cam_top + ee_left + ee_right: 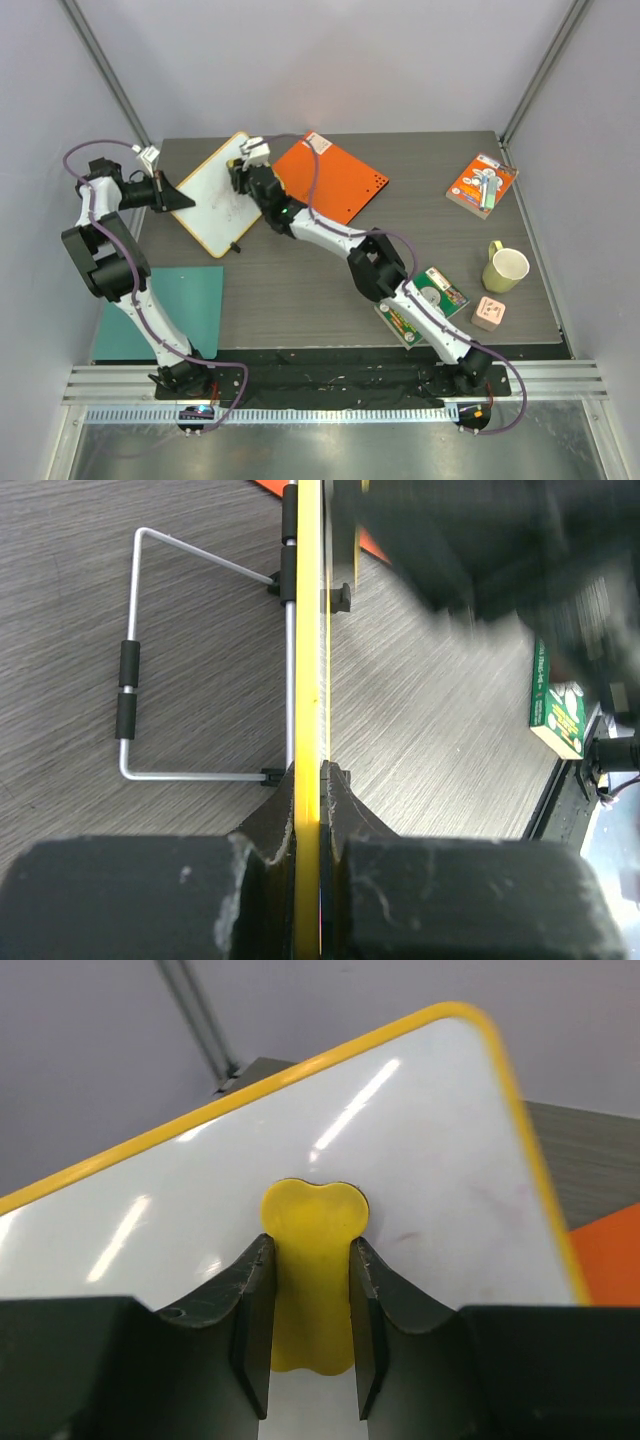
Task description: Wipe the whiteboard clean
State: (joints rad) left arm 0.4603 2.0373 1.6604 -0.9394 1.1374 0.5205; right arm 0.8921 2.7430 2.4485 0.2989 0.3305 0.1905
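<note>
The whiteboard (212, 190), white with a yellow rim, stands tilted up off the table at the back left, with faint marks on its face. My left gripper (176, 194) is shut on its left edge. In the left wrist view the yellow rim (308, 660) runs edge-on between the left gripper's (308, 772) black fingers, and a wire stand (130, 680) folds out behind. My right gripper (246, 176) is shut on a yellow bone-shaped eraser (311, 1260), which rests against the whiteboard's face (420, 1150) near a rounded corner.
An orange board (340, 182) lies right of the whiteboard. A teal sheet (175, 305) lies at the front left. A green box (432, 296) sits under the right arm. A yellow cup (505, 268), a pink cube (489, 313) and an orange package (482, 184) stand at the right.
</note>
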